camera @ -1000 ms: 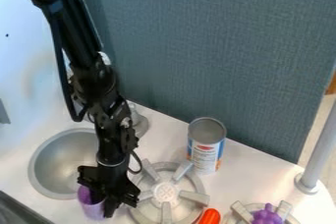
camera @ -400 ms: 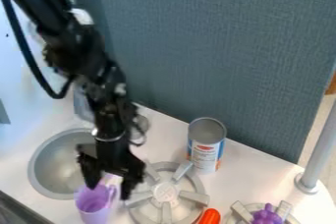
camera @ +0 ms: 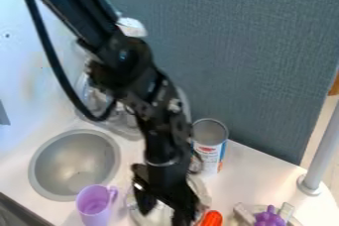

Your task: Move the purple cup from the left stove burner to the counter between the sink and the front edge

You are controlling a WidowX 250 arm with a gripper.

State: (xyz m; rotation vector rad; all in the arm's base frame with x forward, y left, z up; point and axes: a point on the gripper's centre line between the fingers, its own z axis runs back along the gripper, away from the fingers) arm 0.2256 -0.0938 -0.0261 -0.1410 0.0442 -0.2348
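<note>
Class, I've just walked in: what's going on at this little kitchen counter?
A black robot arm's gripper hangs over a stove burner, fingers apart, with nothing seen in its grasp. A purple cup stands upright by the round sink. Behind the burner is a can; in front, a red-orange object. A bumpy purple thing sits on another burner.

The black arm (camera: 136, 69) is angled from eleven o'clock to six, where the gripper (camera: 163, 212) is pointed downward, fingers (camera: 181, 204) spread.
</note>
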